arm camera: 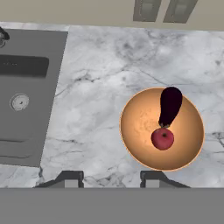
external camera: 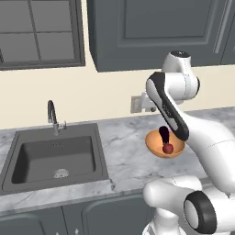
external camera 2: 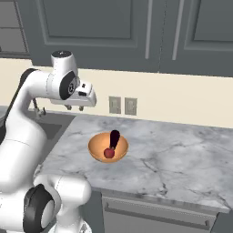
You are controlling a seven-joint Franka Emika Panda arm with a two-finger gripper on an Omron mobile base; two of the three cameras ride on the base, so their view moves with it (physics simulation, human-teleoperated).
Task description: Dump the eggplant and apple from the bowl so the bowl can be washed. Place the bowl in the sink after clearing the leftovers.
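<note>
A: Left to right: your sink (arm camera: 26,96) sits sunk in the bench (arm camera: 96,78); right of it the bowl (arm camera: 135,131) holds the eggplant (arm camera: 169,104) leaning over the apple (arm camera: 162,139), undumped.

B: And your end effector (external camera 2: 75,107)?

A: Released, grasping nothing, hovering above the bench. Both base views show that height; the hand view shows the bowl's inside.

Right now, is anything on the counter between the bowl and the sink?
Nothing visible is. The bowl, with the eggplant and apple inside, sits on bare marble counter, and the stretch toward the sink looks open.
</note>
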